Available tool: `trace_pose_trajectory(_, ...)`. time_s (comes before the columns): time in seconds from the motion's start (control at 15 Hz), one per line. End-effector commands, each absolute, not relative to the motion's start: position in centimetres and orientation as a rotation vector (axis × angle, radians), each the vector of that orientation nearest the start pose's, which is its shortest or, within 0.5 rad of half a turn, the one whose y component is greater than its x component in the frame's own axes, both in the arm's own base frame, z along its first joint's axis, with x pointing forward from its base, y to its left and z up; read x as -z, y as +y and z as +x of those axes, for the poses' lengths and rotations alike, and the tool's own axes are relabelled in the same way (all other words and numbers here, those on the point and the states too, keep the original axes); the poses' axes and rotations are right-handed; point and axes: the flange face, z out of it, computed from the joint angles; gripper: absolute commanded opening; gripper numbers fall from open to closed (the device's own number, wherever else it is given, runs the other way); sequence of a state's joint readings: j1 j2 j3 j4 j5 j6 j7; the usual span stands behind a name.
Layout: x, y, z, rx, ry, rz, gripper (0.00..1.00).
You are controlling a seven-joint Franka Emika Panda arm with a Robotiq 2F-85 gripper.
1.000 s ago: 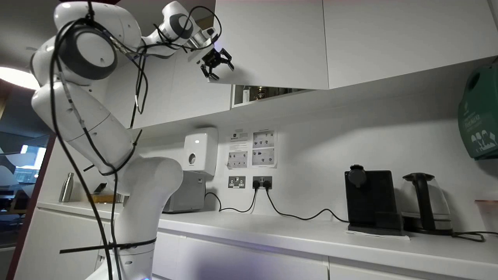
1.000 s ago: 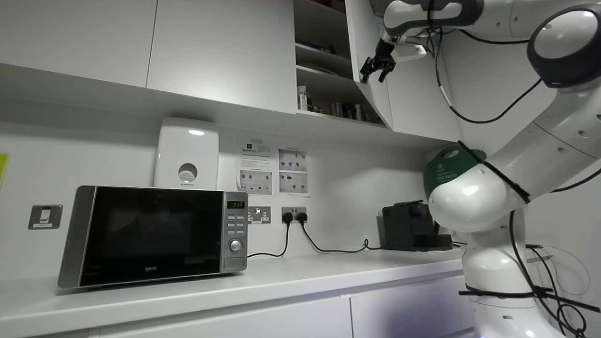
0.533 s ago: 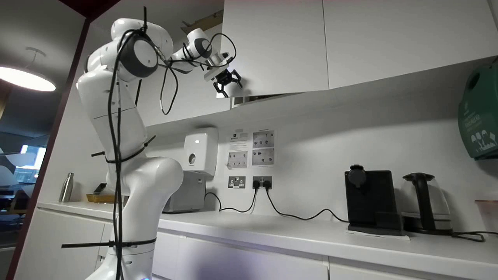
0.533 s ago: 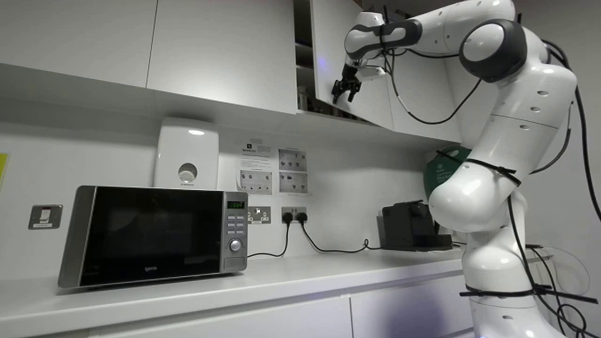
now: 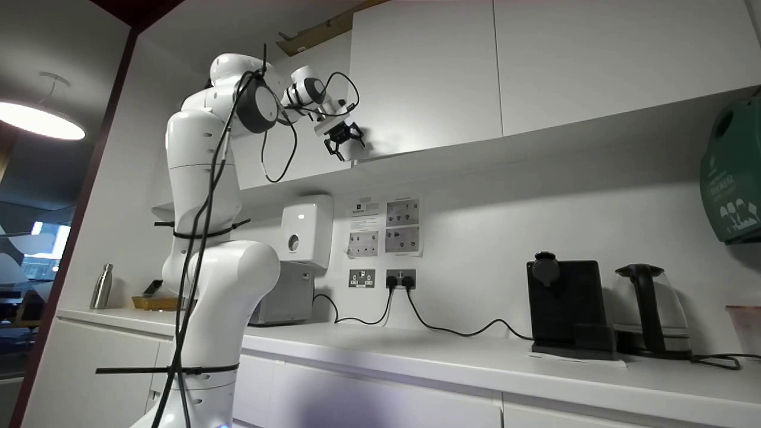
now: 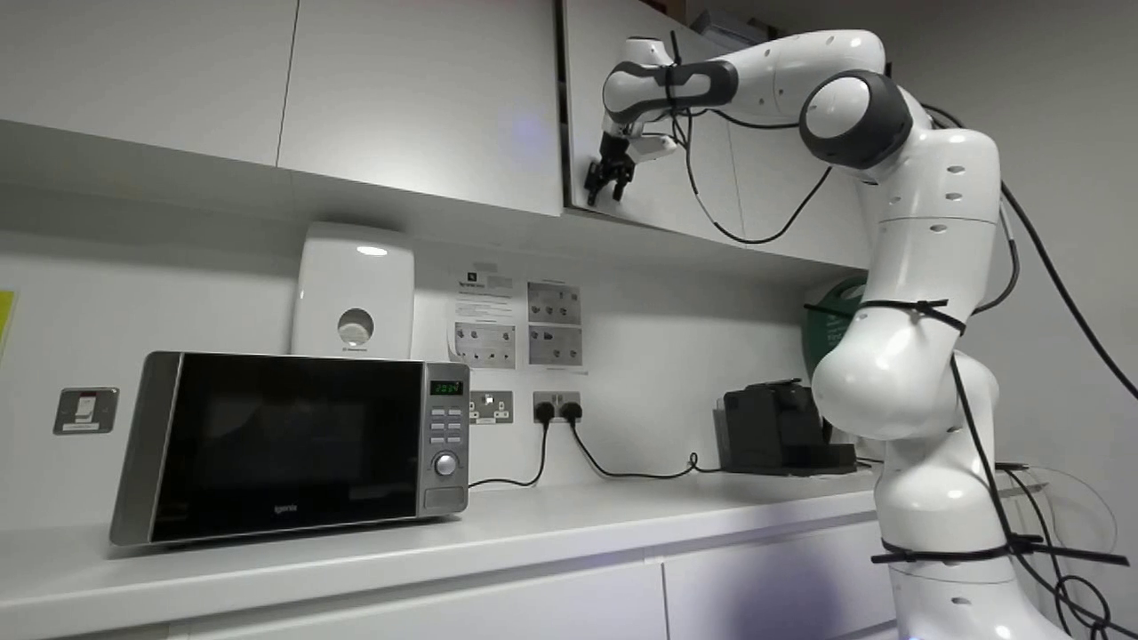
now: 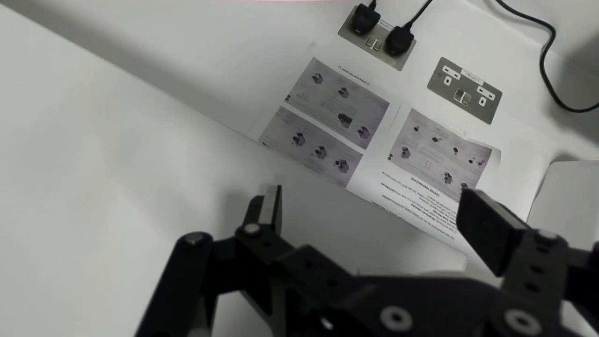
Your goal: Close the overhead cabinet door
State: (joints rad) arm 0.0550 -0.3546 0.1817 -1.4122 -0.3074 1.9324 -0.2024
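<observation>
The overhead cabinet door (image 5: 428, 77) is a flat white panel, nearly flush with the cabinet front. In an exterior view the door (image 6: 653, 191) stands slightly ajar, with a narrow dark gap (image 6: 562, 116) along its free edge. The shelves and jars are hidden behind it. My gripper (image 5: 352, 152) is at the door's lower free corner, outside its face; it also shows in an exterior view (image 6: 605, 200). In the wrist view the gripper (image 7: 369, 201) has its fingers wide apart with nothing between them. The door (image 7: 84, 164) fills the left; one fingertip is close to it, contact unclear.
Cardboard (image 5: 327, 32) lies on top of the cabinets. A white dispenser (image 5: 306, 232) hangs under them. A microwave (image 6: 293, 444), a black coffee machine (image 5: 568, 309) and a kettle (image 5: 654, 312) stand on the counter (image 5: 416, 351). A green first aid case (image 5: 734, 172) hangs on the wall.
The door has swung inward from wide open to a narrow gap, covering the shelves. My gripper has moved with it toward the cabinet front, staying open.
</observation>
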Motion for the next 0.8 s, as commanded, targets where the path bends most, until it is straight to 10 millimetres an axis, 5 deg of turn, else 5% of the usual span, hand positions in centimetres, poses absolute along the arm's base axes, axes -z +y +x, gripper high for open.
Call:
trace_pose_trajectory(0.0, -93.4, 11.1, 41.1, 1.455, -0.780, -3.116, 1.00)
trace_pose_trajectory(0.73, -92.9, 8.8, 45.7, 1.316, -0.727, -3.188, 1.00)
